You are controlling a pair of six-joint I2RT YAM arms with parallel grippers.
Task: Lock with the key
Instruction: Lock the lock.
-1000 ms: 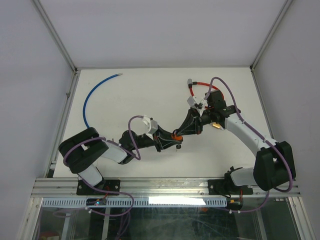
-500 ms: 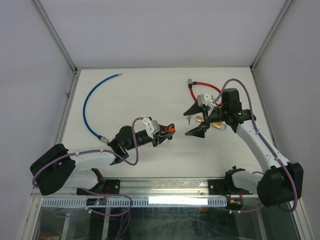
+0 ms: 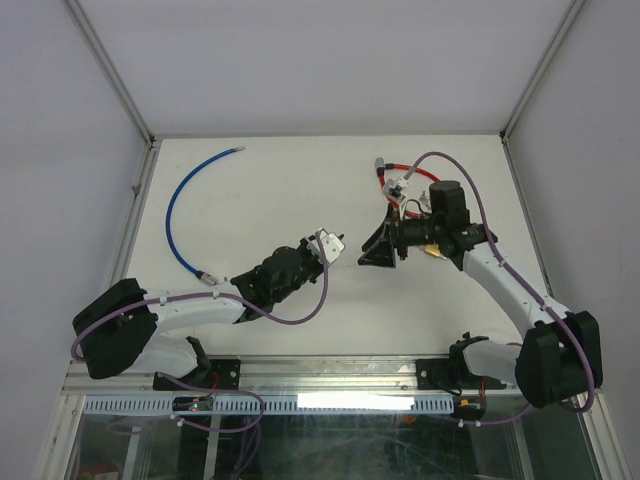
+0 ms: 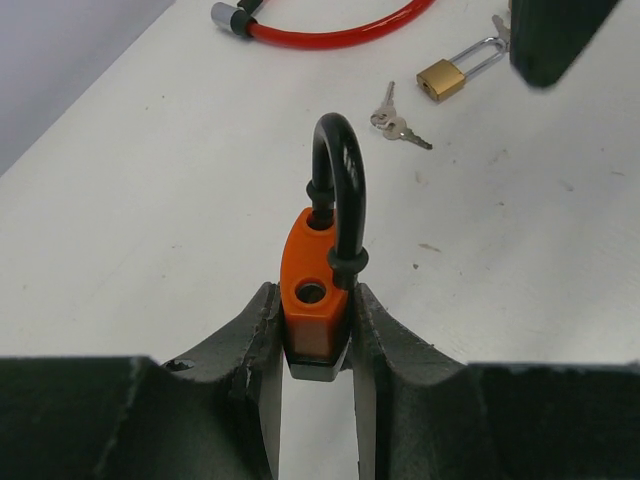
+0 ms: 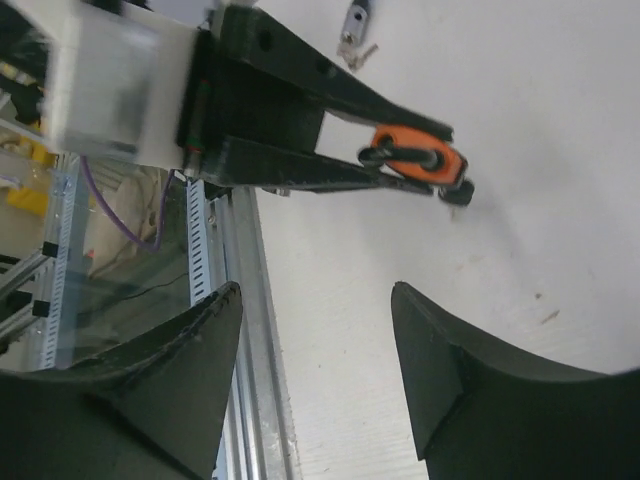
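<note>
On the white table [image 3: 260, 190], the arms have drawn apart. My left gripper [image 4: 315, 300] clamps the padlock [image 4: 305, 250]; my right gripper [image 5: 315, 290] has released and is empty. The keys [image 4: 398, 125] lie loose nearby, but I judge closing in on the padlock with my right gripper comes next.

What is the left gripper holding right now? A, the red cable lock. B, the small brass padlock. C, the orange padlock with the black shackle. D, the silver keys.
C: in the left wrist view the left gripper clamps the orange padlock with the black shackle by its body.
</note>
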